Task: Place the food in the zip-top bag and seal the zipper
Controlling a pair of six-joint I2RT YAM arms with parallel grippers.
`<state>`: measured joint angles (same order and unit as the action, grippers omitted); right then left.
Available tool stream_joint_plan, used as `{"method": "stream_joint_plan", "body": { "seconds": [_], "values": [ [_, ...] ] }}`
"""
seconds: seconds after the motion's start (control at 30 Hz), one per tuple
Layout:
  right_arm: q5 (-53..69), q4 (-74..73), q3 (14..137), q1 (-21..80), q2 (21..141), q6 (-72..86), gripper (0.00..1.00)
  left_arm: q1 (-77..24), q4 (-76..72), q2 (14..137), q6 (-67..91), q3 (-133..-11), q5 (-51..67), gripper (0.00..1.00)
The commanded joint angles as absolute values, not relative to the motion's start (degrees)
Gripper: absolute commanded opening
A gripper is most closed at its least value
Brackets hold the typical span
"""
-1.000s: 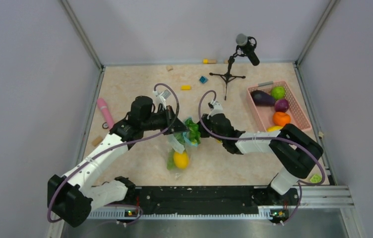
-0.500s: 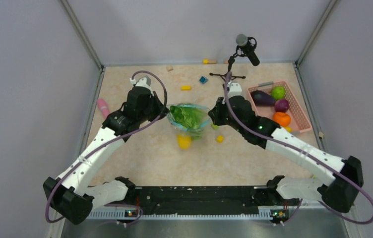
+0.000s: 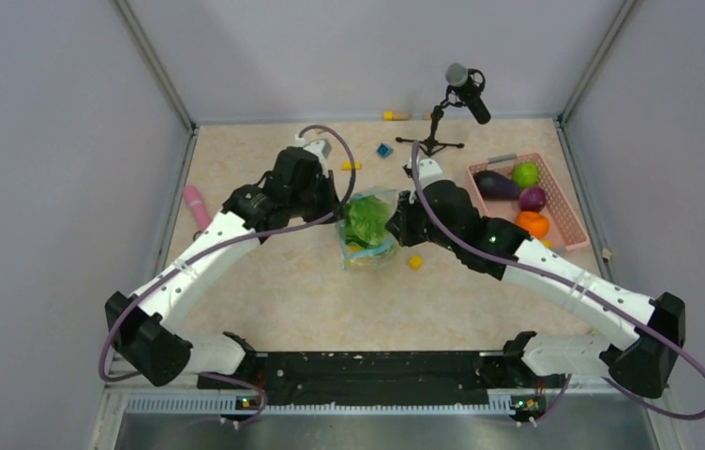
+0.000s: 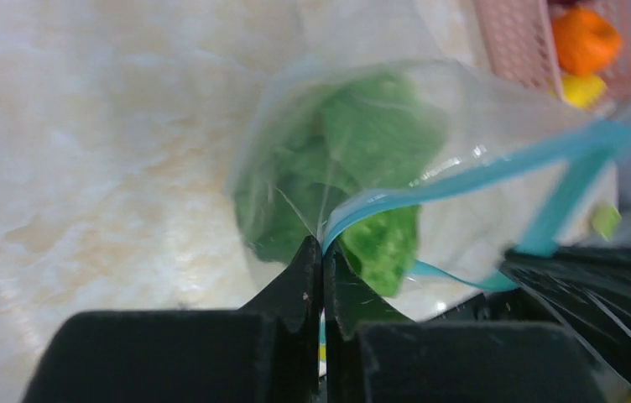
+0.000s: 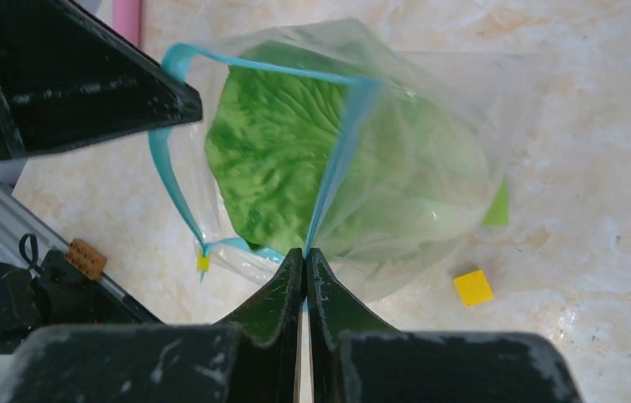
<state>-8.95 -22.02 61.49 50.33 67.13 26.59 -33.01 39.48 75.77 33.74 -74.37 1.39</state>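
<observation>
Grippers hold the bag [image 3: 372,247] up mid-table: left gripper [image 4: 322,252] and right gripper [image 5: 305,256] each have jaws closed on the zipper [image 4: 480,170] at opposite ends, likely to spread the mouth for loading. One bag, one leafy green piece [image 5: 270,159] inside. Five foods sit in the basket [image 3: 491,217], far right: eggplant [image 3: 496,185], lime [image 3: 525,174], magenta piece [image 3: 532,199], orange [image 3: 532,224], yellow piece [image 4: 582,88]. One yellow block [image 3: 415,262] lies near the bag.
</observation>
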Motion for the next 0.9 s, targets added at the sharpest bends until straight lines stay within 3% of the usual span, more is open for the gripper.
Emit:
{"method": "stream_joint_plan", "body": {
  "seconds": [0.0,0.07,0.13,0.17,0.27,0.37,0.4,0.5,0.57,0.63,0.73,0.87],
  "values": [
    [-10.81,-24.85,66.65,50.0,69.27,25.16,0.0,-38.58,39.74,73.01,28.4,-78.76,7.06,0.0],
    [-13.36,-23.89,61.51,42.5,65.05,29.28,0.0,-37.88,40.84,67.46,33.49,-77.21,-12.1,0.0],
    [0.58,-13.66,56.71,38.16,62.13,31.65,0.0,-37.97,21.08,61.24,29.79,-65.95,3.79,0.0],
    [2.39,-13.78,58.34,40.79,64.27,29.86,0.0,-37.97,18.67,61.09,29.66,-64.46,7.96,0.0],
    [-6.04,-22.94,63.86,44.82,68.34,26.51,0.0,-35.84,40.2,68.26,33.21,-77.64,-15.66,0.0],
    [0.05,-22.39,60.16,34.28,64.89,28.31,0.0,-34.14,32.63,66.9,30.33,-74.62,-1.76,0.0],
    [3.25,-22.63,59.68,31.78,63.88,28.3,0.1,-34.11,26.9,65.8,30.61,-71.24,2.5,0.0],
    [1.02,-27.16,60.82,30.16,60.83,24.81,0.68,-33.79,24.35,67.34,31.51,-69.52,6.78,0.0],
    [-4.03,-30.06,61.58,30.03,58.49,22.71,0.92,-33.21,25.68,68.74,32.62,-69.01,5.89,0.0],
    [-7.16,-31.29,61.98,29.35,56.51,20.11,0.99,-31.85,22.15,69.47,33.49,-66.87,7.97,0.0],
    [-8.38,-31.85,63.71,25.82,56.2,16.66,0.99,-30.0,19.73,71.09,34.16,-66.08,12.73,0.0],
    [-6.82,-32.76,68.59,14.32,65.14,5.15,0.99,-29.29,18.31,73.27,32.95,-67.04,16.69,0.0]
  ]
}}
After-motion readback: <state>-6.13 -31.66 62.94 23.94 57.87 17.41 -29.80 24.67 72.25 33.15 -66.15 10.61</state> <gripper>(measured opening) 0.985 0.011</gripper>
